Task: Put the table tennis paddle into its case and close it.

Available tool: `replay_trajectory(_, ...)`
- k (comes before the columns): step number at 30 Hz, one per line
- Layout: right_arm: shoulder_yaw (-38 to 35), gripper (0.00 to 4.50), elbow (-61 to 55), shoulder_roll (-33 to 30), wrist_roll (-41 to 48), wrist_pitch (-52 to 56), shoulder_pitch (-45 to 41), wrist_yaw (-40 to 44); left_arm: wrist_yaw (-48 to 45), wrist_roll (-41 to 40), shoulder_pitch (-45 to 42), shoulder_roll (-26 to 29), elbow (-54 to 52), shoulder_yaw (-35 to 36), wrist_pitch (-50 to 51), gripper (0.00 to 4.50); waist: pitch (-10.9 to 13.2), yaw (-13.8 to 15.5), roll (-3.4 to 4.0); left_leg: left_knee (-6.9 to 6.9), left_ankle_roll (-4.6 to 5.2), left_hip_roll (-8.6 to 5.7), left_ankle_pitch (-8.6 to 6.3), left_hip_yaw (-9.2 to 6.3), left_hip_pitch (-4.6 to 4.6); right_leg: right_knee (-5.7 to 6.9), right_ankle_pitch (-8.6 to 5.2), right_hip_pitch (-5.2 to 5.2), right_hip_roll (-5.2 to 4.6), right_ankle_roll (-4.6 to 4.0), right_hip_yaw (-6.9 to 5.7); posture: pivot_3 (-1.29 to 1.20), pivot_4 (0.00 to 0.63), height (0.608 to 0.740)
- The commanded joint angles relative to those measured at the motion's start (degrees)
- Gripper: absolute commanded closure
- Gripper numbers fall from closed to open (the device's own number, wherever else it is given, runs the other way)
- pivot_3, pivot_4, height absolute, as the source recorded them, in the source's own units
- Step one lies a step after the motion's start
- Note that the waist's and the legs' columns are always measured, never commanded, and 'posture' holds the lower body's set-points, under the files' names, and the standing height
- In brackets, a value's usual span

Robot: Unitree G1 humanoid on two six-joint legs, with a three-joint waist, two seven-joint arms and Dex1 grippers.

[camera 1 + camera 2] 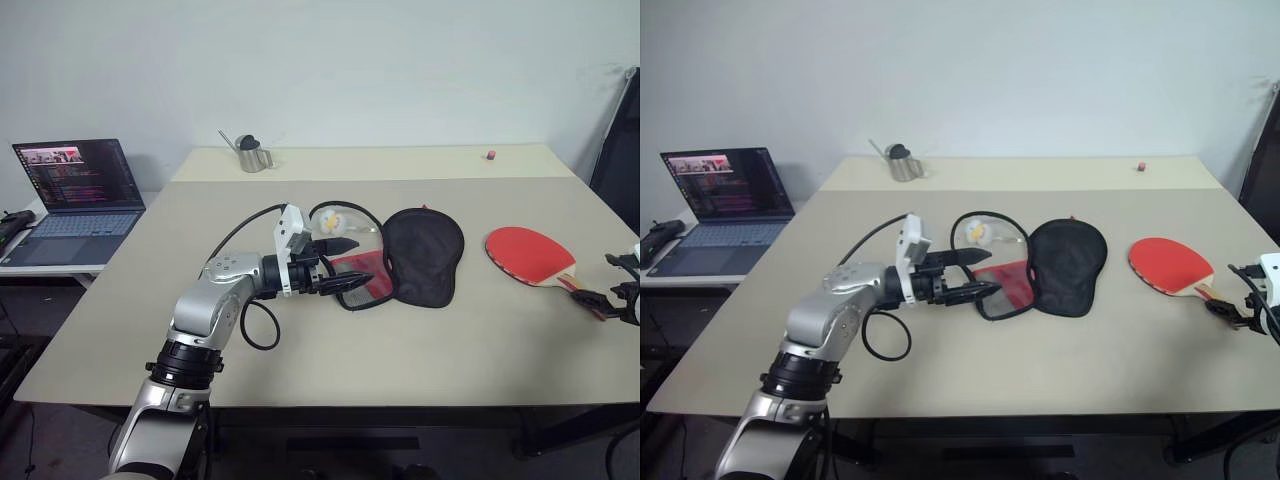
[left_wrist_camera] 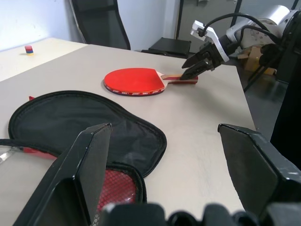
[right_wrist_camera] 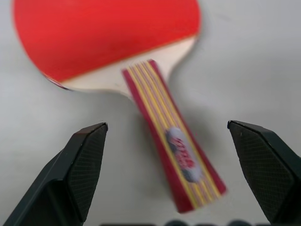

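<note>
Table tennis paddle (image 1: 529, 255) flat on worktop (image 1: 300, 350), right of open case (image 1: 415, 255); right end effector (image 3: 167, 176) wide open, empty, straddling handle; left end effector (image 1: 350, 265) open, empty, over case's mesh half

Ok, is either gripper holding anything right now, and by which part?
Nothing is held. The right gripper is open, its fingers either side of the table tennis paddle's handle without touching it. The left gripper is open over the case.
</note>
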Motion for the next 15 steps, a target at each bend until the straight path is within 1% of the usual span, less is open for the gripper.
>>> replay_trajectory(1,1.0,0.01,2.5,-1.5,-1.5,-0.9,-2.4,0.8,-0.5,-0.1,-1.3,0.1,-1.0,0.3,-1.0,0.54,0.0,0.0,0.0,0.0,0.0,0.01,0.0,0.0,-0.01,0.0,0.0,0.0,0.0,0.0,0.0,0.0,0.15,0.74)
replay_trajectory(7,3.0,0.01,5.6,-1.4,-2.4,-0.6,-3.6,5.8,-0.7,0.1,-1.5,0.2,-0.7,0.1,-1.1,0.54,0.0,0.1,0.0,0.0,0.0,0.0,0.0,0.07,-0.02,-0.02,0.0,0.0,0.0,0.0,0.0,0.0,0.15,0.74)
replay_trajectory(11,4.2,0.01,4.0,-1.4,-1.9,0.3,-1.7,11.2,-0.7,0.2,-1.5,0.5,-0.8,0.2,-1.1,0.54,0.0,0.0,0.0,0.0,0.0,0.02,0.0,0.11,0.0,-0.01,0.0,0.0,0.02,0.0,-0.01,0.0,0.15,0.74)
replay_trajectory(15,3.8,0.01,1.4,-1.2,-1.2,1.6,-0.2,13.0,-0.7,0.3,-1.4,0.7,-0.9,0.3,-1.1,0.54,0.0,-0.1,0.0,0.0,-0.01,0.09,0.0,0.12,0.0,0.0,0.0,0.0,0.06,0.0,-0.01,0.0,0.15,0.74)
